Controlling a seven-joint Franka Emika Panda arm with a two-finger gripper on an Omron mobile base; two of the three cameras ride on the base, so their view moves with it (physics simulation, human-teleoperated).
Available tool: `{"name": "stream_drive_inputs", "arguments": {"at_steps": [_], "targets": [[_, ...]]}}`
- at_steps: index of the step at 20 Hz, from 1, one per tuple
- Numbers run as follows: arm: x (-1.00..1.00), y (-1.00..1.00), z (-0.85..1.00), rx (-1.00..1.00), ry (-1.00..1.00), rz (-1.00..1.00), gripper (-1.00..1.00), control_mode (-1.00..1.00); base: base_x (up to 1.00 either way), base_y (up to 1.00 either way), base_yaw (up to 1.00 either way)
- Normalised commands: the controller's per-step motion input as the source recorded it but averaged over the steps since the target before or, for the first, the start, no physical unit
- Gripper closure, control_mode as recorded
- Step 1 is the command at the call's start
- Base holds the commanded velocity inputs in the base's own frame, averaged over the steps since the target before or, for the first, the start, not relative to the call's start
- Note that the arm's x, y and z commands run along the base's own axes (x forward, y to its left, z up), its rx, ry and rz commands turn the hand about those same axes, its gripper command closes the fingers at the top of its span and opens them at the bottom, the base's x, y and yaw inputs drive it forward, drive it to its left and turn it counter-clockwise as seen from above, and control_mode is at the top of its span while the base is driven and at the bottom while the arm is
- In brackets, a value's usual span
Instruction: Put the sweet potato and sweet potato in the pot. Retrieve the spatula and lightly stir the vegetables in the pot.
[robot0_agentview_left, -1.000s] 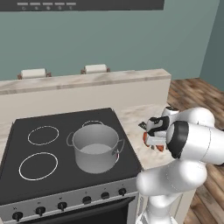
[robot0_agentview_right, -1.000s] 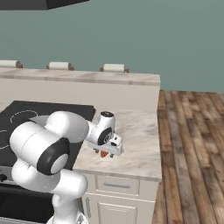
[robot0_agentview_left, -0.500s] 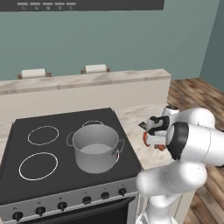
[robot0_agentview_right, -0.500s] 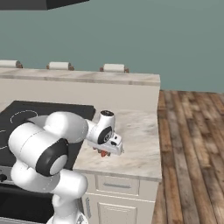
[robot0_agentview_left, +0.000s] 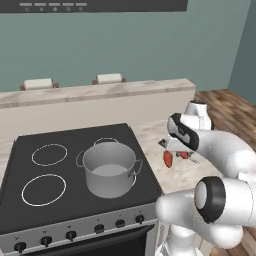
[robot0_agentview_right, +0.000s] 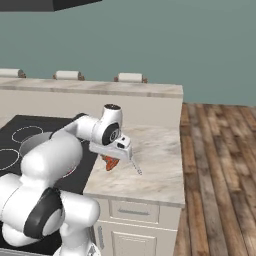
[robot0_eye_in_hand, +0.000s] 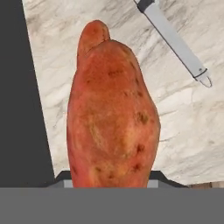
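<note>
My gripper is shut on a sweet potato, an orange-red tuber that hangs just above the marble counter at the stove's right edge. The same sweet potato shows under my gripper in the left base view. The second sweet potato lies on the counter just beyond it; its end peeks over the held one. The spatula lies on the counter close by, its thin handle pointing toward the counter's front. The grey pot stands on the stove, left of the gripper.
The black stovetop has ring burners left of the pot. A raised marble ledge runs behind the stove and counter. The counter ends at the right above a wooden floor.
The jaws have closed on the sweet potato. It has since risen slightly off the counter and shifted a little toward the stove.
</note>
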Motion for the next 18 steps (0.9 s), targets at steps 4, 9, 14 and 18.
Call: {"name": "stream_drive_inputs", "arguments": {"at_steps": [4,9,14,18], "targets": [[-0.33,1.0,0.74,0.0,-0.01,0.11,1.0,-1.0,0.0,0.0,0.0],[-0.34,1.0,0.66,0.0,-0.11,0.22,1.0,-1.0,0.0,0.0,0.0],[-0.03,1.0,0.14,0.0,-0.07,0.33,1.0,-1.0,0.0,0.0,0.0],[0.27,1.0,0.0,0.0,0.0,0.42,1.0,-1.0,0.0,0.0,0.0]]}}
